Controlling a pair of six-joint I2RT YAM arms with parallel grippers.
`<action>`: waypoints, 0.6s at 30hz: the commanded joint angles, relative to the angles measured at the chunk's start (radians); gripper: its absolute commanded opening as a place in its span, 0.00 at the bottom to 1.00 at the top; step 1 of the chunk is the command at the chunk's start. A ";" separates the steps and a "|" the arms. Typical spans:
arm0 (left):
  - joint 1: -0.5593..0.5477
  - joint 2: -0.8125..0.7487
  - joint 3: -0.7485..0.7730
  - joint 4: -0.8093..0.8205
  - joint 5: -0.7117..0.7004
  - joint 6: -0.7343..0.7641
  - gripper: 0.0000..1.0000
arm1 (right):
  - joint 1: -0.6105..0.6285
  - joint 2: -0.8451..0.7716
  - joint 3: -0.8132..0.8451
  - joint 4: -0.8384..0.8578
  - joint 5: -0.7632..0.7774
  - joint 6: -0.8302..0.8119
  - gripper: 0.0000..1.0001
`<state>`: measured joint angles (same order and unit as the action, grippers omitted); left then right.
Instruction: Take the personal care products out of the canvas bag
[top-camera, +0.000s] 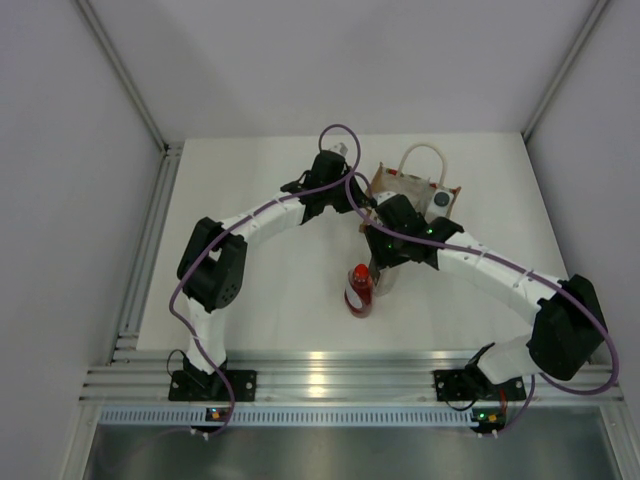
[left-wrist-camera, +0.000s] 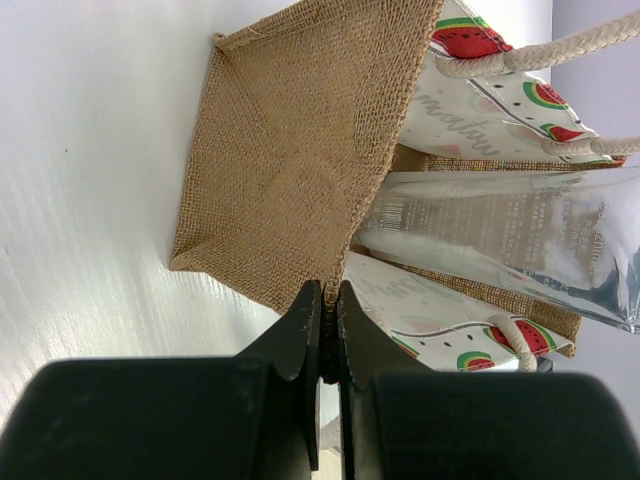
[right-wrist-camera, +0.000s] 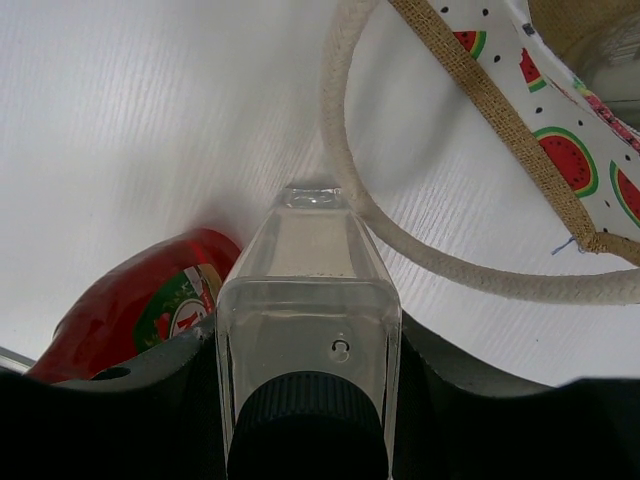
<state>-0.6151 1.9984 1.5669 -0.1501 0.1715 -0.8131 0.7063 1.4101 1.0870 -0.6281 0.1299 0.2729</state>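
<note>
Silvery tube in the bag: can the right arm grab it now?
Probably not yet: the right claw is full, shut on a clear bottle. The silvery tube lies exposed in the canvas bag's mouth.

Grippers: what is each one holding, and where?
Right gripper holds a clear bottle by its sides near the dark cap; left gripper pinches the canvas bag by its burlap edge.

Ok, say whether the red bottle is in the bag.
Out: the red bottle rests on the table, apart from the canvas bag, beside the right gripper.
</note>
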 joint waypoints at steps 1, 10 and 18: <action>0.014 -0.044 0.007 0.021 -0.009 0.002 0.00 | 0.012 -0.002 0.036 0.090 -0.007 0.017 0.48; 0.014 -0.046 0.004 0.021 -0.007 0.006 0.00 | 0.013 -0.025 0.076 0.076 -0.010 0.006 0.60; 0.014 -0.052 -0.002 0.020 -0.010 0.005 0.00 | 0.012 -0.065 0.123 0.041 -0.001 -0.004 0.65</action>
<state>-0.6151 1.9984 1.5669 -0.1501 0.1719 -0.8127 0.7071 1.4040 1.1481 -0.6136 0.1158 0.2726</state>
